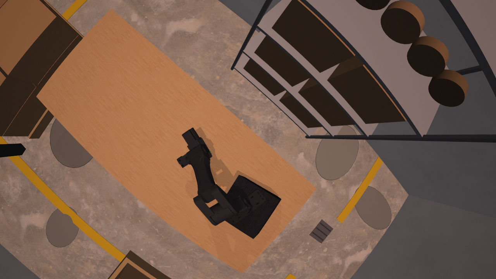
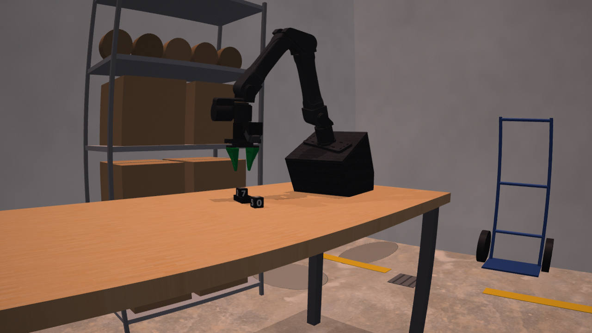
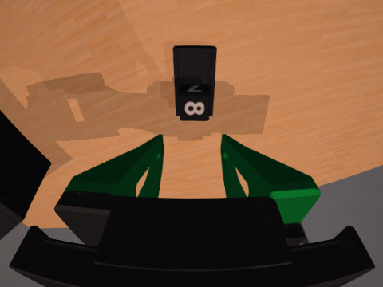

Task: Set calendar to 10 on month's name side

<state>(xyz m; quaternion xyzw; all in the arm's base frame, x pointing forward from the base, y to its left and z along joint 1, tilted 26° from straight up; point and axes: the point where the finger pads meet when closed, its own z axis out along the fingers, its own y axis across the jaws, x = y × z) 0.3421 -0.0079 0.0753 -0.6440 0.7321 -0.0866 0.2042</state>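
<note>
A small black tray (image 3: pixel 195 70) lies on the wooden table, and a black cube (image 3: pixel 194 107) with 8 on top stands in its near end. Its far half looks empty. In the exterior view this cube (image 2: pixel 241 193) shows a 7 on its side. A second black cube (image 2: pixel 256 202) lies loose on the table beyond the tray, 4 on top and 0 on its side. My gripper (image 3: pixel 191 141) (image 2: pixel 242 163) hangs well above the tray, its green fingers pointing down, partly apart, with nothing between them. In the top view the arm (image 1: pixel 199 162) hides the cubes.
The arm's black base block (image 2: pixel 331 163) stands on the table to the right of the cubes. A shelf rack with boxes (image 2: pixel 165 115) stands behind the table. A blue hand truck (image 2: pixel 521 194) stands at the far right wall.
</note>
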